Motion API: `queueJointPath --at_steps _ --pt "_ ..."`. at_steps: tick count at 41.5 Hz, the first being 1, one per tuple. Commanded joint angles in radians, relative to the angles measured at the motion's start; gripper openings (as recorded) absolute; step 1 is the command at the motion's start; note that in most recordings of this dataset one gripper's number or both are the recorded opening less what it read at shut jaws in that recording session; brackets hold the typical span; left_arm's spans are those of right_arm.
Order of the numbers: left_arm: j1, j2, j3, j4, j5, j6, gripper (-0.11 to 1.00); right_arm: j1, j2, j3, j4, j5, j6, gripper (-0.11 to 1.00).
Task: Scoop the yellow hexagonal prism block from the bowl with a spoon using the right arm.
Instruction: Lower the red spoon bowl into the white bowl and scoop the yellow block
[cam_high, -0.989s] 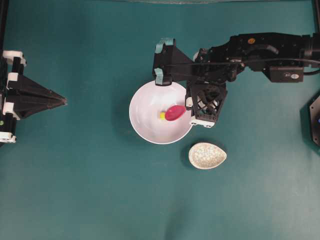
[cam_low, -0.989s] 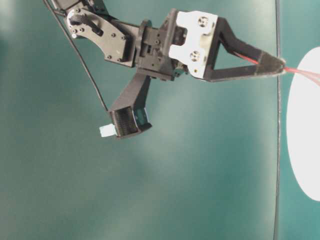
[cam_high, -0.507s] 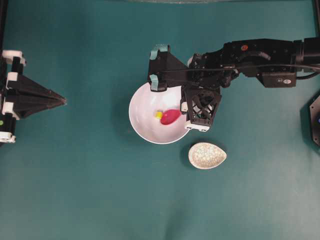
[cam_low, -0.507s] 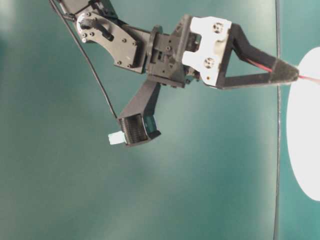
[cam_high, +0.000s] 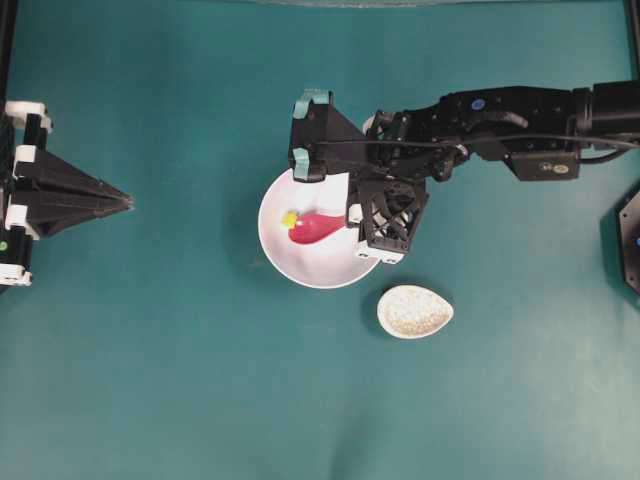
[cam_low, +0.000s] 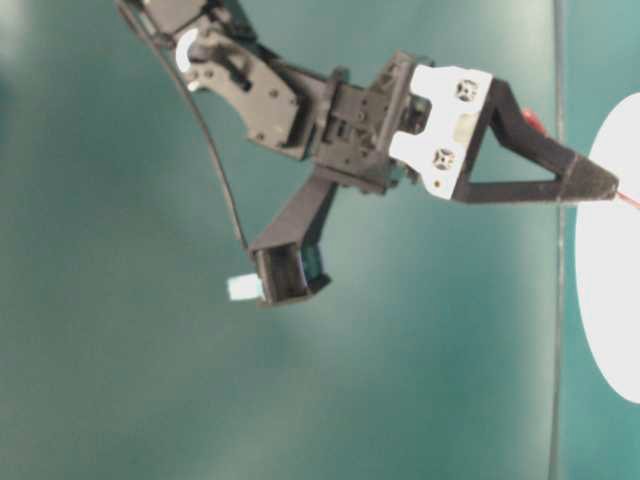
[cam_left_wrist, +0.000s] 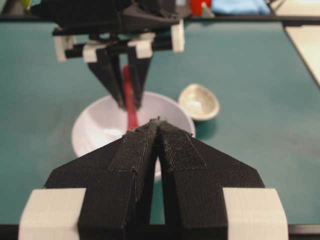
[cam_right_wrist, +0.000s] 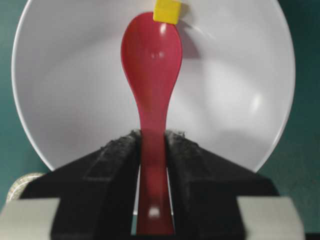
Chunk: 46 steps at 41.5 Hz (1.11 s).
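Overhead view. My right hand (cam_high: 352, 215) reaches in from the right over the white bowl (cam_high: 275, 255), which stands on the green bench (cam_high: 200, 380). The red spoon (cam_high: 315, 228) lies inside the bowl with its scoop pointing left. The yellow block (cam_high: 289, 218) sits at the scoop's far tip, in the bowl's upper left part. A speckled oval dish (cam_high: 414, 311) rests on the bench just beside the bowl, at its lower right and apart from it. My left hand (cam_high: 128, 203) is at the left edge, well away from the bowl, its fingers drawn to one point.

Table-level view. My right hand (cam_low: 600, 188) tapers to a closed tip at the bowl's (cam_low: 610, 290) rim, and a thin red sliver of spoon (cam_low: 630, 200) shows beyond that tip.

Left wrist view. My left hand (cam_left_wrist: 159, 125) has its two fingers pressed together with nothing between them. Beyond them stand the bowl (cam_left_wrist: 95, 125), the spoon's handle (cam_left_wrist: 130, 100) running up into my right hand (cam_left_wrist: 127, 102), and the speckled dish (cam_left_wrist: 199, 101) to the right.

Right wrist view. My right hand (cam_right_wrist: 152, 142) is clamped on the spoon's (cam_right_wrist: 151, 65) handle, one finger on each side. The scoop lies open side up within the bowl (cam_right_wrist: 240, 75). The block (cam_right_wrist: 167, 10) touches the scoop's tip at the bowl's far wall; I cannot tell whether it rests on the scoop.
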Motion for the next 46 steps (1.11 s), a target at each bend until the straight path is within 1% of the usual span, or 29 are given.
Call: queueJointPath --at_steps 1,19,26,46 --pt "-0.003 0.005 -0.028 0.003 -0.003 0.000 0.00 0.003 -0.017 -0.002 0.000 -0.038 0.005 0.24" --pt "-0.002 0.005 -0.028 0.003 -0.003 -0.002 0.00 0.014 -0.018 0.069 0.002 -0.170 0.011 0.24" --pt "-0.002 0.003 -0.028 0.003 -0.003 -0.002 0.00 0.017 -0.018 0.087 0.012 -0.219 0.011 0.24" --pt "-0.002 0.003 -0.026 0.003 -0.003 -0.003 0.00 0.021 -0.018 0.092 0.015 -0.253 0.011 0.24"
